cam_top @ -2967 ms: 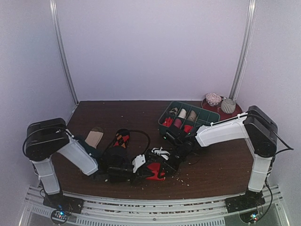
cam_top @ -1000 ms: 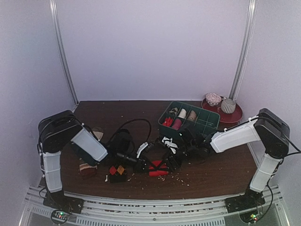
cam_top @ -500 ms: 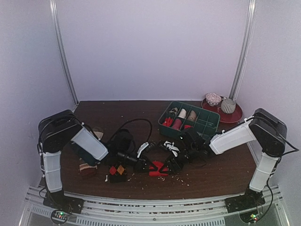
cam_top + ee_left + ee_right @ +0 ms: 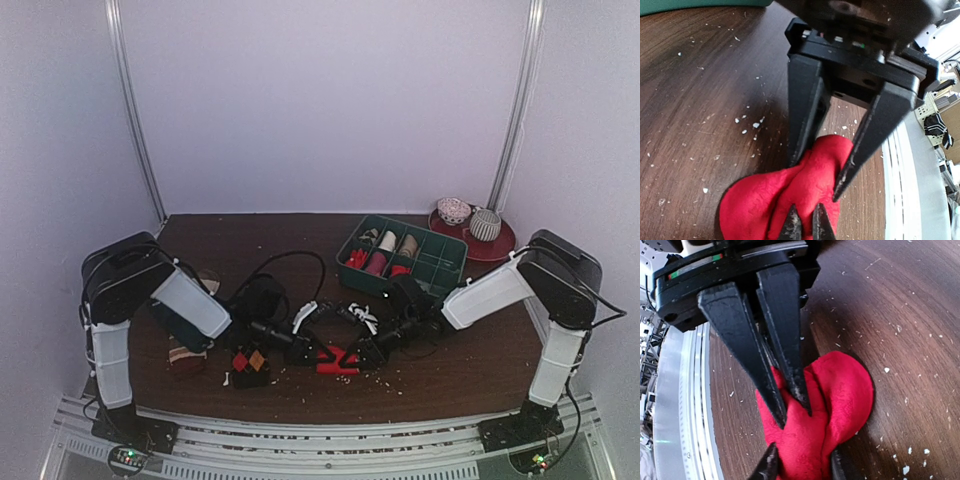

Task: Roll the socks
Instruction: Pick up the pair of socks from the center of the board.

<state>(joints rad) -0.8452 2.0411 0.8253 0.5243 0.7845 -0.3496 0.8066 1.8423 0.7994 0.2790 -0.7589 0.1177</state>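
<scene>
- Two grippers meet over the red sock (image 4: 335,358), which lies bunched on the wooden table (image 4: 470,365) at the centre of the near edge.
- The left gripper (image 4: 803,227) reaches in from the left, its fingertips pressed together on a fold of red fabric. This looks like an anchoring pinch that keeps the soft cloth from sliding on the wood.
- The right gripper (image 4: 802,465) faces it from the right, jaws drawn in on either side of the same bunch with fabric filling the gap. It looks clamped on the sock, probably to turn the cloth over into a roll against the other hand's hold.
- The argyle sock (image 4: 250,362) lies flat to the left, close to the near edge and clear of both sets of fingertips.
- At the far right, a green tray (image 4: 445,262) holds rolled socks in its compartments, presumably where finished rolls go.
</scene>
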